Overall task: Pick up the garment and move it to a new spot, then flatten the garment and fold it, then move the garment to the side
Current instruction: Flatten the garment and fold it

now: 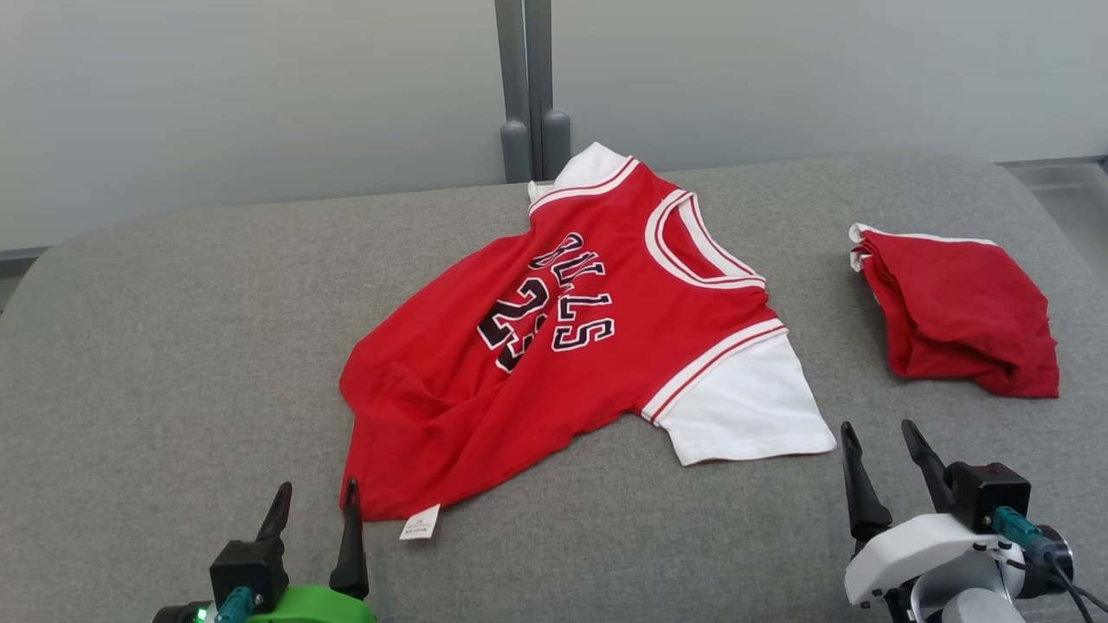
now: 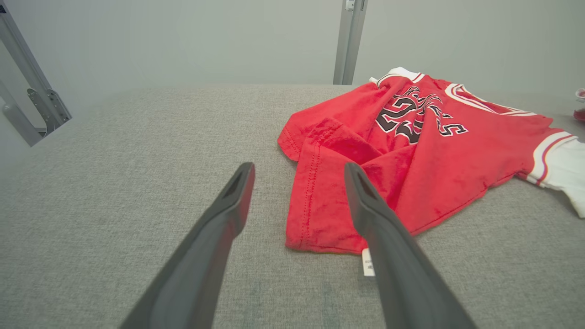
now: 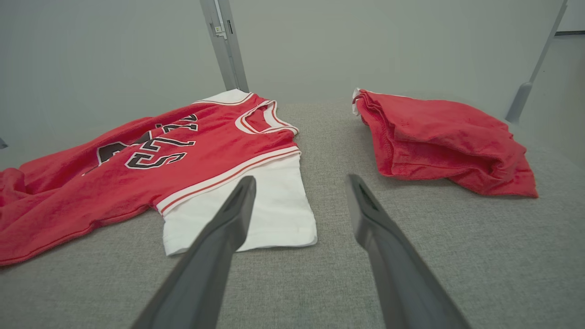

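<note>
A grey, coarse-woven tabletop [image 1: 173, 346] with rounded far corners spans the head view. Toward its right side lies a folded red cloth [image 1: 961, 311], bunched in soft layers, with a thin white edging [image 1: 859, 235] showing at its far left corner; its near edge is rumpled. Behind the tabletop stands a pale wall panel [image 1: 260, 86], split by two grey upright posts [image 1: 525, 86] set close together. The left wrist view catches slanted metal bars [image 2: 27, 91] at its left, and the right wrist view a slim grey post [image 3: 534, 68] at its far right.
</note>
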